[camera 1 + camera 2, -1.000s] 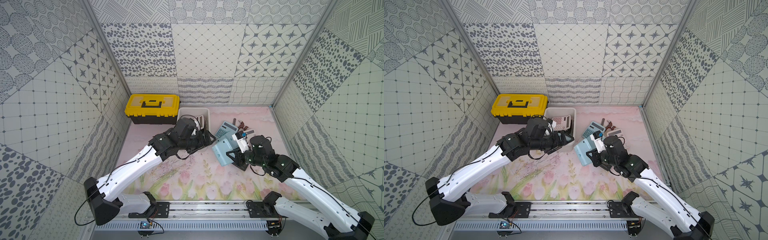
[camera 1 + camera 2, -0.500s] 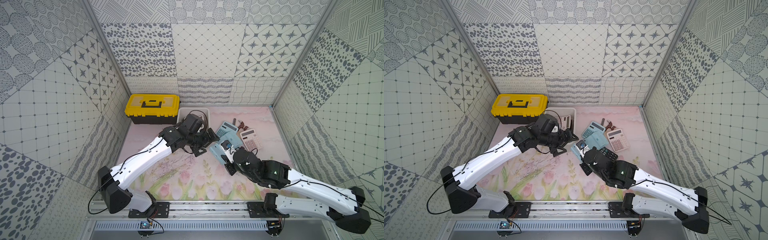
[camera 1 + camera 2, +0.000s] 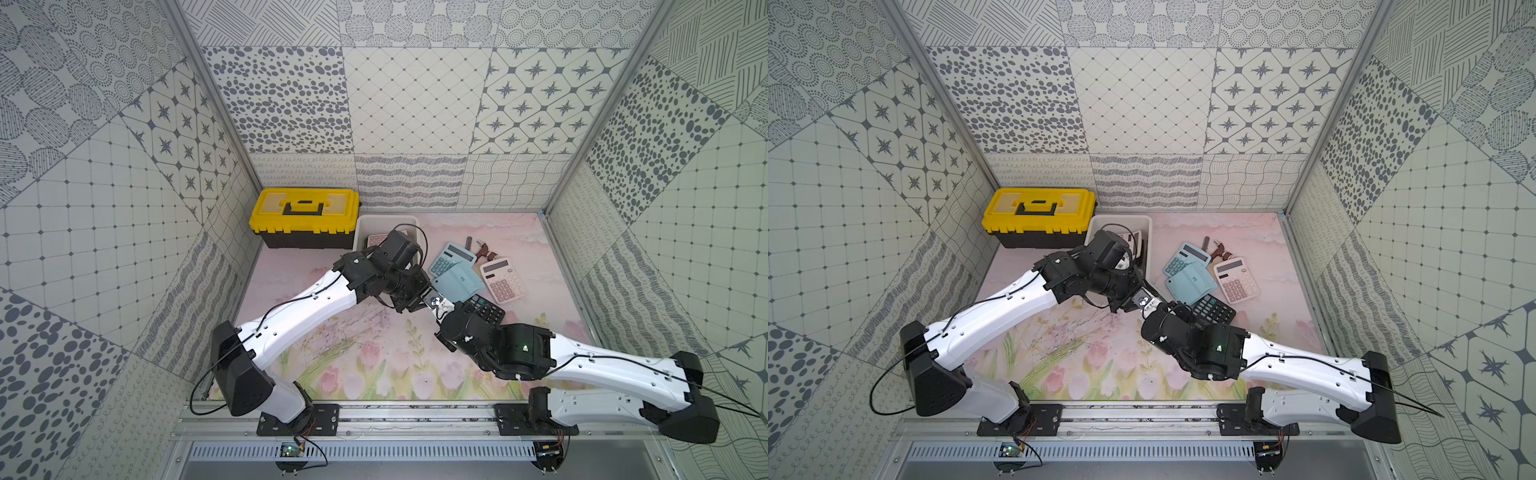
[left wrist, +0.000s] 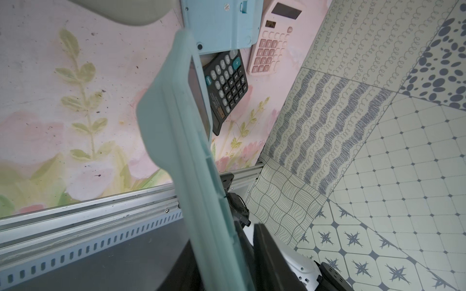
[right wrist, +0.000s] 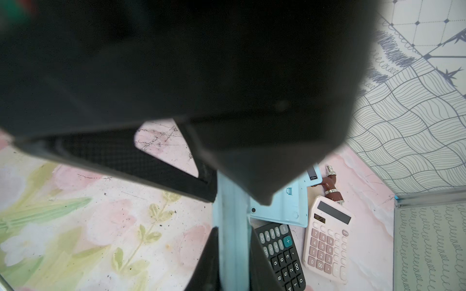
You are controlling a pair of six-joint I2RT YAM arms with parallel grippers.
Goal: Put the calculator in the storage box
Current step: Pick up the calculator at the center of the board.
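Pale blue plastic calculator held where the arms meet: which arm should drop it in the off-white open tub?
Probably left. The right gripper clamps the pale blue calculator, the left gripper meets it, and the left arm lies beside the off-white rectangular plastic storage box.

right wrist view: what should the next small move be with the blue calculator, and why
Probably open the right gripper and back off: the light-blue calculator is pinched edge-on by it, and the left gripper looks closed on its other end, nearer the storage box.
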